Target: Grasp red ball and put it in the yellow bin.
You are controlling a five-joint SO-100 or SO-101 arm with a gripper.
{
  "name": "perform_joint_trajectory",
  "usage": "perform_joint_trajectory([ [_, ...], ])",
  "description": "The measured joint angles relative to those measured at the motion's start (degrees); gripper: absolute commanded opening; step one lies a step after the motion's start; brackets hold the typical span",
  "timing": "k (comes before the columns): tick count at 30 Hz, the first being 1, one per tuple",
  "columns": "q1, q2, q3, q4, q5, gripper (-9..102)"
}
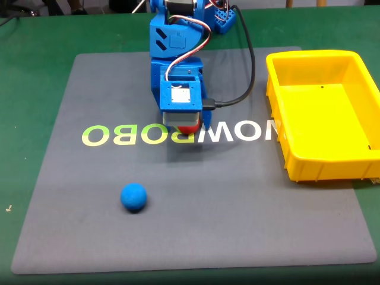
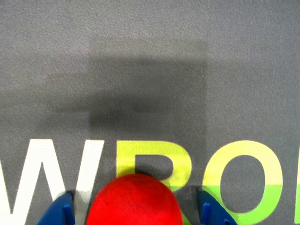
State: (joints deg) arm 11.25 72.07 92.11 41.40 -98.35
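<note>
While the gripper [image 2: 135, 216] straddles the red ball [image 2: 134, 199] at six o'clock in the wrist view, jaws part-open with contact unclear, the ball seems light, matte; pinch its middle.

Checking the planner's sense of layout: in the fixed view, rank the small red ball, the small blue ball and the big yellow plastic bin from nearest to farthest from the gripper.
1. Small red ball, at the gripper.
2. Small blue ball, lower left on the mat.
3. Big yellow plastic bin, right.
</note>
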Motion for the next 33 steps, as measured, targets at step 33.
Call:
perform_joint_trajectory([
  [33,-5.54,14.50,-3.60,-0.09,5.36,0],
])
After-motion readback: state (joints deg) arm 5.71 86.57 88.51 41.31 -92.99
